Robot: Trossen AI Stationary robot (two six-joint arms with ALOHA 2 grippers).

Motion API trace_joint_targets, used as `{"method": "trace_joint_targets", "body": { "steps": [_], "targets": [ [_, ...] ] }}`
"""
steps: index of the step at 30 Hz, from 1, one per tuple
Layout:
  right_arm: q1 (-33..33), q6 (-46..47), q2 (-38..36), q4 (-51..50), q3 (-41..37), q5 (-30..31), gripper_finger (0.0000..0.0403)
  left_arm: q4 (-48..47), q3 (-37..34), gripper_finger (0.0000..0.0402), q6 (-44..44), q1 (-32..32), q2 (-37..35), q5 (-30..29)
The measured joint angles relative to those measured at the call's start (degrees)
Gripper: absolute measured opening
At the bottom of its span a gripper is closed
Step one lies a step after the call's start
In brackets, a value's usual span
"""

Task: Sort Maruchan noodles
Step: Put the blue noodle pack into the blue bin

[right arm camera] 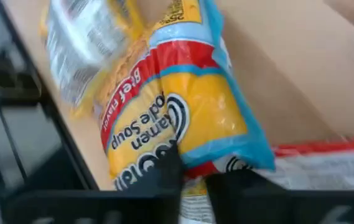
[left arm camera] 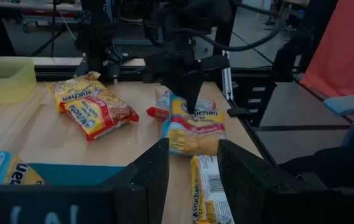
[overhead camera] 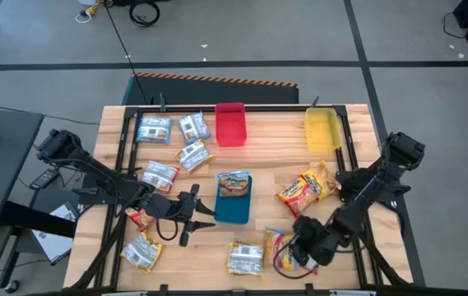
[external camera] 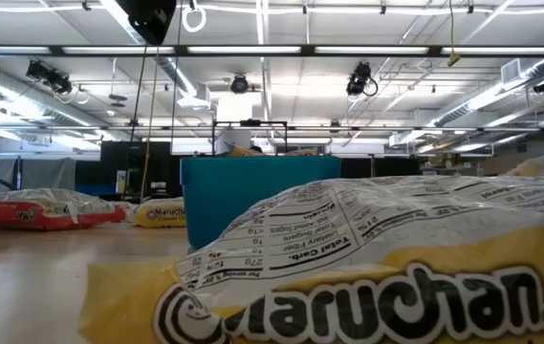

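Maruchan noodle packets lie scattered on the wooden table (overhead camera: 266,164). Several blue-silver ones (overhead camera: 159,174) are at the left, and one (overhead camera: 234,182) lies in the blue tray (overhead camera: 232,210). Two red-orange packets (overhead camera: 308,187) sit at the right. My left gripper (overhead camera: 191,210) is open above the table, just left of the blue tray, and touches nothing. In its wrist view its fingers (left arm camera: 158,177) stand apart. My right gripper (overhead camera: 303,244) is near the front right, shut on a yellow packet with blue ends (left arm camera: 192,127). Another packet (overhead camera: 244,257) lies beside it. My right gripper pinches the yellow, blue-edged packet at one short end (left arm camera: 192,111), coming from above with the fingers pointing down. The held end is raised. The packet slants down from the fingers, and its far end (left arm camera: 186,148) rests on the table. A red-edged packet (left arm camera: 159,113) lies beside it.
A red tray (overhead camera: 230,123) and a yellow tray (overhead camera: 322,130) stand at the table's far edge. A black frame rail (overhead camera: 127,156) runs around the work area. A yellow packet (external camera: 367,277) lies right in front of the low camera and blocks much of that view.
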Motion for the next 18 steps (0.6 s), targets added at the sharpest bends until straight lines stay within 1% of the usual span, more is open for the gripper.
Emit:
{"method": "trace_joint_targets", "body": {
  "steps": [1,2,4,7,11,13,18],
  "targets": [
    [-1.4,-4.5,-0.2,-0.8,0.9,-2.6,0.0027,-0.3,0.0,0.0141,-0.4,0.0,0.0,0.0],
    [-3.0,-9.3,-0.4,-2.0,1.9,-5.0,0.0015,-0.7,0.0,0.0141,-0.6,0.0,0.0,0.0],
    [-6.3,-17.7,-1.0,-6.0,5.0,-9.0,0.0015,-1.7,0.0,0.0141,-1.5,0.0,0.0,0.0],
    [-11.8,-30.1,-1.3,-16.6,11.9,-12.1,0.0020,-5.3,0.0,0.0141,-5.0,0.0,-0.2,0.0],
    [-18.7,-47.8,-1.0,-31.2,24.2,-12.3,0.0008,-13.6,0.0,0.0141,-10.7,0.0,-1.2,0.1],
    [-21.8,-55.8,-0.8,-35.8,29.8,-11.9,0.0008,-16.9,0.0,0.0141,-13.7,0.0,-2.1,0.1],
    [-29.7,-75.0,-0.8,-36.6,38.4,-10.7,0.0008,-28.0,0.0,0.0141,-19.3,0.9,-4.8,0.0]
  ]
}}
